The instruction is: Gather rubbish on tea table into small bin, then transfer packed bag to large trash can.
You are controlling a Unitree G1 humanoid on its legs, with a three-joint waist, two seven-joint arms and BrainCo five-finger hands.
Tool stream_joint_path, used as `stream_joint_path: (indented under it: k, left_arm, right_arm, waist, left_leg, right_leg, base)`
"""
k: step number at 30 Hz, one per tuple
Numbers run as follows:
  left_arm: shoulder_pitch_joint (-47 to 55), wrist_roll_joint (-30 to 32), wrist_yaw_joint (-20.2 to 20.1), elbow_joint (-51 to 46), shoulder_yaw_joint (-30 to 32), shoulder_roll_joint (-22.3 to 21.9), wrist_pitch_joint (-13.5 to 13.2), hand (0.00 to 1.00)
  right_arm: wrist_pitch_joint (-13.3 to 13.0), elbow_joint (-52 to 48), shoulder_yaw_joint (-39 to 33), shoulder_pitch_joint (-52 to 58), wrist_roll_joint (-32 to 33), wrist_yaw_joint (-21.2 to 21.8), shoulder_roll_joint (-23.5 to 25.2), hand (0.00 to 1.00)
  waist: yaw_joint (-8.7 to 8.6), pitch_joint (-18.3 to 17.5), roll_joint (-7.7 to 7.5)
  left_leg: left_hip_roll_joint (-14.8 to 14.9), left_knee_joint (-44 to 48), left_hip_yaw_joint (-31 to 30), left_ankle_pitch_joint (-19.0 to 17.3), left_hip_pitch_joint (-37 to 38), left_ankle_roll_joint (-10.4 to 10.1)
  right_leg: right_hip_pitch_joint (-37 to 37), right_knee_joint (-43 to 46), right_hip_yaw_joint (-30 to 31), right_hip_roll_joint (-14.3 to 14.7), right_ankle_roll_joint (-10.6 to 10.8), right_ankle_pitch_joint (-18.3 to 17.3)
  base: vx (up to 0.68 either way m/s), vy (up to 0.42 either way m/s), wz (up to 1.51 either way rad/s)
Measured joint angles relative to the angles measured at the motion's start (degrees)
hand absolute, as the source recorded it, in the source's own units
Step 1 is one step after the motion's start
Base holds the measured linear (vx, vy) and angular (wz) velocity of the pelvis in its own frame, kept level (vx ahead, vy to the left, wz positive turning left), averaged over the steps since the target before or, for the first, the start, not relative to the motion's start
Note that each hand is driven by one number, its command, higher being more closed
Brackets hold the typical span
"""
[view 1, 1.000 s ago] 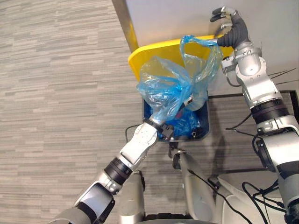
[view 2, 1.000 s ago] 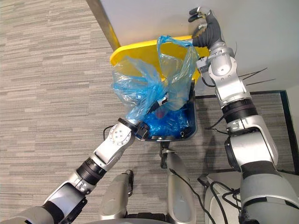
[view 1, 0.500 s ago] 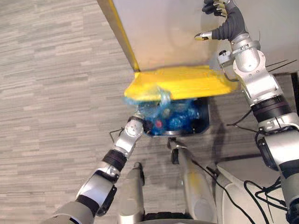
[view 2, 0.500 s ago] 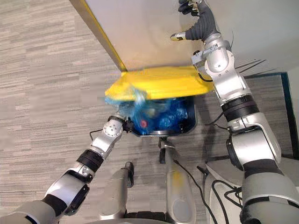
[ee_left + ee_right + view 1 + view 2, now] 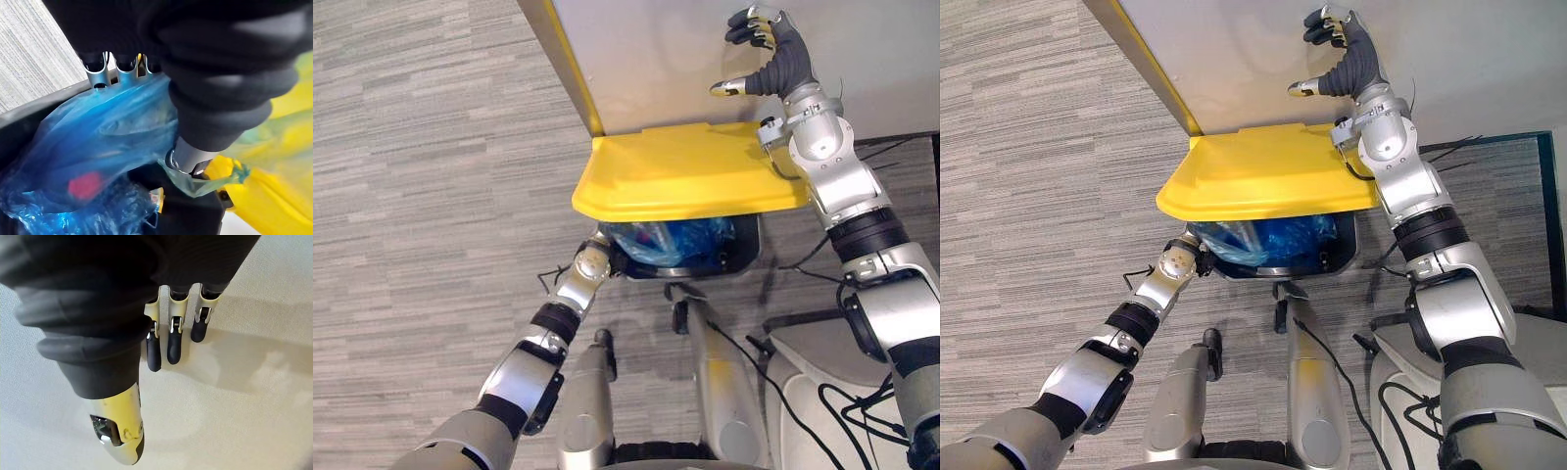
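Note:
The blue rubbish bag (image 5: 671, 240) lies inside the large black trash can (image 5: 749, 257), with its top just under the yellow lid (image 5: 690, 181), which hangs low over the opening. My left hand (image 5: 188, 154) is at the can's near left rim, under the lid's edge. Its fingers go down behind the bag's film, and a scrap of film clings to the thumb. My right hand (image 5: 773, 54) is raised against the pale wall (image 5: 656, 59) above the lid, open and holding nothing.
Grey striped carpet (image 5: 421, 196) covers the floor to the left of the can. A yellow strip (image 5: 563, 59) runs along the wall's foot. A dark-framed panel (image 5: 1489, 145) lies on the floor right of the can.
The left hand, which held the bag up above the open can, has lowered it inside. The yellow lid has swung down over it. The right hand has come off the lid.

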Motion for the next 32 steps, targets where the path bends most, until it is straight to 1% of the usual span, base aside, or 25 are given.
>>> stream_joint_path:
  k: [2, 5, 6, 10, 11, 12, 13, 15, 16, 17, 18, 19, 20, 21, 22, 23, 24, 25, 26, 27, 28, 29, 30, 31, 32]
  left_arm:
    - [1.1, 0.0, 0.0, -0.7, 0.0, 0.4, 0.0, 0.00]
    - [5.4, 0.0, -0.5, -5.3, 0.0, 1.5, -0.9, 0.00]
    - [7.5, 0.0, -1.3, -6.8, 0.0, 2.3, -1.2, 0.00]
    - [15.3, -0.2, -2.4, -10.2, 2.1, 4.0, -1.4, 0.00]
    - [18.8, -1.0, -2.6, -12.0, 3.5, 4.4, -1.8, 0.00]
    - [22.4, -1.6, -2.7, -13.4, 5.1, 4.8, -2.3, 0.00]
    - [24.1, -2.1, -2.7, -13.7, 6.0, 5.0, -2.5, 0.00]
    - [31.0, -3.4, -3.7, -14.2, 9.7, 5.8, -3.1, 0.00]
    - [32.3, -3.7, -3.8, -14.4, 10.4, 6.0, -3.1, 0.00]
    - [36.0, -4.3, -3.9, -14.6, 13.0, 6.3, -3.3, 0.00]
    - [38.1, -4.7, -4.0, -14.6, 15.2, 6.6, -3.3, 0.00]
    - [40.5, -4.8, -4.3, -14.5, 17.4, 6.9, -3.3, 0.00]
    - [43.1, -5.1, -5.0, -14.6, 20.0, 7.2, -3.3, 0.00]
    - [45.5, -5.8, -5.1, -14.6, 22.1, 7.5, -3.1, 0.00]
    - [46.8, -5.9, -5.1, -14.6, 23.1, 7.5, -3.0, 0.00]
    - [49.3, -5.9, -5.1, -14.6, 24.7, 7.7, -2.8, 0.00]
    - [50.9, -6.0, -5.2, -14.4, 25.9, 7.6, -2.5, 0.00]
    - [52.9, -6.2, -5.6, -14.4, 27.5, 7.6, -2.2, 0.00]
    - [53.5, -6.4, -5.9, -14.4, 28.2, 7.6, -2.2, 0.00]
    - [54.1, -6.5, -6.2, -14.4, 28.6, 7.6, -2.1, 0.00]
    - [55.2, -6.8, -6.5, -14.5, 29.0, 7.4, -2.1, 0.00]
    - [55.3, -6.9, -6.7, -14.8, 29.0, 7.1, -2.1, 0.00]
    - [55.0, -6.8, -7.6, -15.4, 29.2, 6.5, -2.0, 0.00]
    - [55.2, -6.8, -8.2, -15.6, 29.4, 5.1, -1.7, 0.00]
    - [55.4, -6.8, -8.5, -15.6, 29.6, 4.5, -1.7, 0.00]
  right_arm:
    - [0.0, -0.1, 0.0, 1.5, -0.1, 0.0, 0.4, 0.00]
    - [0.0, -3.2, -2.9, 6.2, -1.4, 0.1, 0.4, 0.00]
    - [0.0, -4.9, -4.1, 8.7, -2.2, 0.1, 0.4, 0.00]
    - [0.0, -9.5, -7.6, 18.2, -4.5, 0.4, 0.8, 0.00]
    - [0.1, -11.0, -9.3, 22.4, -4.7, 0.4, 1.5, 0.00]
    - [0.1, -11.8, -10.9, 26.7, -5.3, 0.6, 2.6, 0.00]
    - [0.1, -11.8, -11.4, 28.7, -5.7, 0.7, 3.3, 0.00]
    - [0.1, -12.5, -14.0, 36.8, -6.3, 1.7, 6.1, 0.00]
    - [0.1, -13.0, -14.6, 38.4, -6.4, 1.8, 6.7, 0.00]
    - [-0.1, -13.8, -15.9, 42.2, -6.7, 2.0, 8.3, 0.00]
    - [-0.1, -13.8, -16.3, 44.4, -6.8, 2.4, 9.0, 0.00]
    - [-0.1, -13.8, -17.0, 46.4, -6.9, 2.9, 9.5, 0.00]
    - [-0.1, -13.8, -17.9, 49.4, -7.8, 3.3, 9.6, 0.00]
    - [0.0, -13.7, -19.1, 51.9, -8.9, 4.1, 9.9, 0.00]
    - [0.0, -13.5, -19.5, 53.4, -9.3, 4.3, 10.2, 0.00]
    - [0.0, -13.3, -20.1, 56.0, -10.1, 4.9, 10.7, 0.00]
    - [0.0, -12.4, -21.2, 58.5, -10.8, 5.4, 11.6, 0.00]
    - [0.3, -9.5, -22.8, 62.6, -11.3, 5.6, 13.6, 0.00]
    - [0.4, -8.2, -23.5, 64.2, -11.4, 5.8, 14.4, 0.00]
    - [0.5, -7.2, -24.1, 65.7, -11.5, 6.1, 15.0, 0.00]
    - [0.9, -5.9, -25.0, 68.9, -12.8, 6.6, 15.9, 0.00]
    - [1.0, -5.9, -25.3, 69.9, -13.2, 6.6, 15.9, 0.00]
    - [1.0, -5.7, -26.3, 71.2, -13.6, 6.6, 16.2, 0.00]
    - [1.1, -4.3, -26.7, 71.7, -13.6, 6.6, 16.3, 0.00]
    - [1.1, -3.5, -26.5, 71.8, -13.7, 6.6, 16.3, 0.00]
  waist:
    - [-0.04, 0.0, -0.05]
    - [-0.03, -0.1, -0.12]
    - [-0.04, -0.1, -0.19]
    - [0.00, -0.5, -0.83]
    - [0.14, -0.9, -1.40]
    - [0.60, -2.2, -2.17]
    - [0.79, -2.9, -2.60]
    - [1.15, -4.4, -3.84]
    - [1.24, -4.5, -3.98]
    - [2.07, -4.9, -4.66]
    - [2.85, -5.3, -5.38]
    - [3.57, -5.5, -5.74]
    - [4.15, -5.6, -5.86]
    - [4.24, -5.7, -6.06]
    - [4.26, -5.7, -6.27]
    - [4.18, -6.3, -6.61]
    - [3.96, -7.0, -6.68]
    - [3.75, -8.8, -7.26]
    - [3.75, -9.7, -7.61]
    - [3.72, -10.4, -7.48]
    - [3.62, -12.6, -8.86]
    - [3.61, -12.8, -8.99]
    - [3.37, -13.0, -9.18]
    - [2.91, -14.0, -8.26]
    - [3.02, -15.2, -8.05]
  left_leg:
    - [0.0, 0.1, -0.1, -0.1, 1.0, 0.2]
    - [0.0, -0.1, -0.3, -0.2, 3.0, 0.5]
    - [0.0, -0.3, -0.5, -0.3, 3.8, 0.5]
    - [-0.1, -0.3, -0.4, -0.3, 6.5, 0.5]
    - [-0.2, -0.1, -0.3, -0.2, 7.4, 0.6]
    - [-0.3, 0.1, -0.1, -0.2, 7.9, 0.7]
    - [-0.4, 0.3, 0.0, -0.2, 8.1, 0.7]
    - [-0.5, 2.3, 0.8, -0.4, 9.3, 1.1]
    - [-0.7, 2.6, 1.3, -0.5, 9.7, 1.4]
    - [-1.4, 3.4, 2.1, -0.9, 10.7, 2.7]
    - [-1.9, 4.1, 3.2, -1.0, 10.8, 3.0]
    - [-2.4, 4.6, 4.2, -1.0, 10.9, 4.2]
    - [-2.7, 5.8, 5.3, -0.9, 10.8, 5.0]
    - [-2.7, 6.1, 6.3, -0.4, 11.0, 6.1]
    - [-2.7, 5.7, 7.2, 0.1, 11.0, 7.0]
    - [-2.6, 4.2, 8.6, 1.5, 11.2, 8.7]
    - [-2.6, 3.0, 8.9, 2.5, 11.3, 8.8]
    - [-2.6, -0.2, 9.2, 4.8, 11.5, 8.8]
    - [-2.7, -1.8, 9.2, 5.9, 11.5, 8.7]
    - [-2.8, -3.5, 9.1, 6.7, 11.4, 8.9]
    - [-3.3, -7.1, 8.8, 9.0, 11.5, 8.6]
    - [-3.3, -7.8, 8.8, 9.6, 11.1, 8.2]
    - [-3.4, -8.3, 8.5, 10.5, 10.3, 7.3]
    - [-3.0, -10.2, 8.1, 11.9, 10.0, 6.3]
    - [-2.7, -12.1, 8.3, 12.8, 10.0, 6.0]
  right_leg:
    - [1.0, 0.3, 0.0, -0.1, 0.4, -0.3]
    - [3.0, 0.3, -0.4, -0.3, 0.5, -0.7]
    - [4.0, 0.3, -0.7, -0.5, 0.6, -0.9]
    - [7.7, 0.3, -1.2, -1.2, 1.1, -1.3]
    - [8.9, 0.4, -1.5, -1.5, 1.2, -1.4]
    - [9.6, 0.3, -1.5, -1.8, 1.2, -1.4]
    - [10.0, 0.3, -1.5, -2.0, 1.2, -1.4]
    - [12.8, 0.1, -2.1, -2.8, 1.1, -1.3]
    - [13.3, 0.1, -2.1, -2.9, 1.2, -1.2]
    - [14.1, 0.1, -1.1, -3.1, 1.0, -0.5]
    - [14.1, -0.4, -0.1, -3.1, 1.3, 0.3]
    - [14.3, -1.6, 0.3, -3.2, 2.0, 1.6]
    - [15.6, -4.7, 0.6, -3.2, 1.5, 3.9]
    - [17.2, -7.9, -0.1, -3.7, 1.3, 4.3]
    - [17.5, -8.2, -1.0, -4.4, 2.3, 2.6]
    - [16.1, -3.1, -1.4, -6.2, 0.9, 1.0]
    - [15.3, 2.7, -1.2, -6.8, 0.3, 0.6]
    - [15.9, 11.9, -0.5, -7.2, 0.5, -1.1]
    - [16.6, 15.5, -0.2, -7.4, 0.7, -2.2]
    - [17.6, 18.5, 0.1, -7.5, 0.9, -3.4]
    - [21.0, 22.3, 0.8, -7.7, 2.1, -7.6]
    - [21.9, 21.6, 1.0, -7.7, 3.2, -8.7]
    - [22.2, 18.8, 0.4, -7.5, 4.2, -9.4]
    - [24.1, 13.2, -0.9, -5.9, 4.4, -9.6]
    - [24.9, 9.2, -1.2, -4.9, 4.3, -9.6]
  base:
    - [0.00, 0.003, 0.02]
    - [0.01, 0.013, 0.06]
    - [0.01, 0.016, 0.08]
    - [-0.03, 0.039, 0.12]
    - [-0.04, 0.066, 0.16]
    - [-0.05, 0.066, 0.14]
    - [-0.06, 0.070, 0.13]
    - [-0.06, 0.071, 0.18]
    - [-0.11, 0.117, -0.01]
    - [-0.16, 0.145, -0.27]
    - [-0.16, 0.129, -0.41]
    - [-0.18, 0.130, -0.42]
    - [-0.21, 0.163, -0.38]
    - [-0.22, 0.163, -0.34]
    - [-0.31, 0.144, -0.39]
    - [-0.33, 0.102, -0.34]
    - [-0.39, 0.085, -0.32]
    - [-0.23, 0.046, -0.16]
    - [-0.14, -0.014, -0.07]
    - [-0.03, -0.071, 0.00]
    - [-0.03, -0.100, 0.00]
    - [-0.05, -0.141, 0.00]
    - [-0.08, -0.145, -0.03]
    - [-0.09, -0.121, -0.12]
    - [-0.04, -0.055, -0.13]
